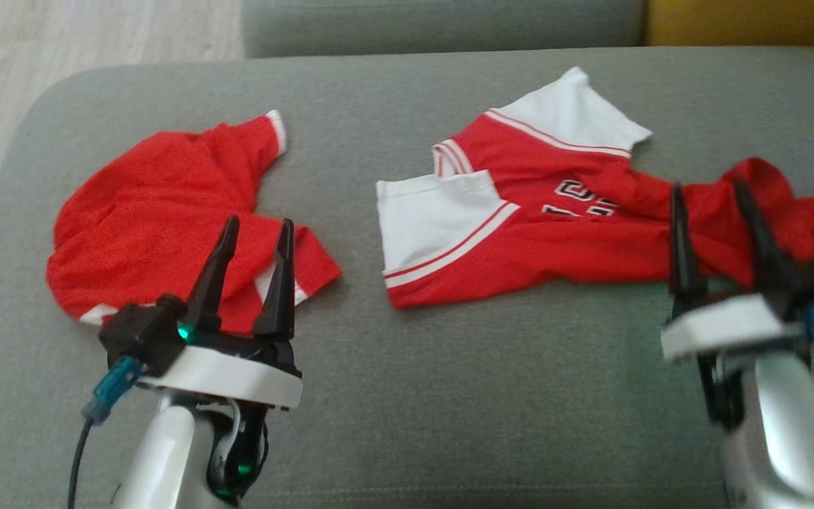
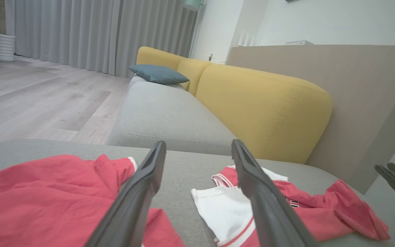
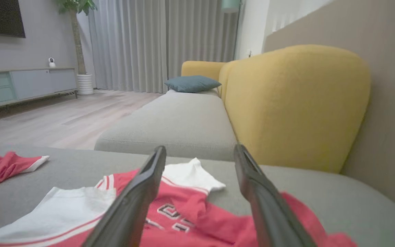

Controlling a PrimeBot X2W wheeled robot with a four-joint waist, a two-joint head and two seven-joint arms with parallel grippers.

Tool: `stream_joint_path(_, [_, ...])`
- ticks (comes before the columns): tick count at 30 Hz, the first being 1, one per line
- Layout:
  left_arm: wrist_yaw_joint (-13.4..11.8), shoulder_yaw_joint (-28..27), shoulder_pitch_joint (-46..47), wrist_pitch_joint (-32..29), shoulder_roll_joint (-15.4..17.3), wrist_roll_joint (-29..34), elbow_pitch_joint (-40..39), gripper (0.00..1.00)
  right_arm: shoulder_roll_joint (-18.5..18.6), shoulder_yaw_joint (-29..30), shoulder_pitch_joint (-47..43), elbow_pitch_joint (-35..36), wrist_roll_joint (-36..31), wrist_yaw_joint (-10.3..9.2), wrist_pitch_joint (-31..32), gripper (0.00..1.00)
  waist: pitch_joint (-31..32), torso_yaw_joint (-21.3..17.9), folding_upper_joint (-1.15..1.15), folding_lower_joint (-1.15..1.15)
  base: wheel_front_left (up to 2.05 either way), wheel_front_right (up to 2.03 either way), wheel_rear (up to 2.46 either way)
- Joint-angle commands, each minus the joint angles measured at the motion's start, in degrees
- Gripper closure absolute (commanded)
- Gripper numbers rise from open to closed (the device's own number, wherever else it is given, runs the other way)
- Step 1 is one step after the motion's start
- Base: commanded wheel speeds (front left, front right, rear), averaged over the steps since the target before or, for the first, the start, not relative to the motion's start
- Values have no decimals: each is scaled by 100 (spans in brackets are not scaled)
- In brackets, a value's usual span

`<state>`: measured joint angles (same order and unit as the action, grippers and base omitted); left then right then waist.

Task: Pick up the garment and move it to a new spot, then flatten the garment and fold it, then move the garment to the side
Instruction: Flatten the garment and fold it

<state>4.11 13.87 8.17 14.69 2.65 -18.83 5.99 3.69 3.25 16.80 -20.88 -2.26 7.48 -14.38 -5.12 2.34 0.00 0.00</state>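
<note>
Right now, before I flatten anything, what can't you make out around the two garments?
- Jersey lettering: head view, partly under a fold, blurred.
- Jersey's bunched end: head view, behind the blurred right jaws; contact unclear.
- Red shirt, near hem: head view, behind the left jaws.
- Jersey's near edge: right wrist view, cut off at the bottom.

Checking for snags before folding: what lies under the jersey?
The grey cushion shows all around the jersey; its bunched cloth covers whatever lies directly beneath.
</note>
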Motion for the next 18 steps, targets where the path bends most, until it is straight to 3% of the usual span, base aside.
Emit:
stream_joint_path(1, [23,-216,134,30,22,-34,-207,0,-77,-198,-55,332,173,1,-57,0,60,-102,0,0,0,0,0])
stream_joint_path(5, [7,-250,81,30,22,-107,-174,0,-79,-317,-623,796,638,1,-56,0,48,-284,0,0,0,0,0])
stream_joint_path(12, [16,-277,268,30,22,76,109,0,-80,-375,-727,1204,729,1,67,0,-167,-518,0,0,0,0,0])
stream_joint_path(18, [63,-93,1013,-24,75,491,1024,0,-80,-365,-611,1392,737,1,134,0,-559,-719,0,0,0,0,0])
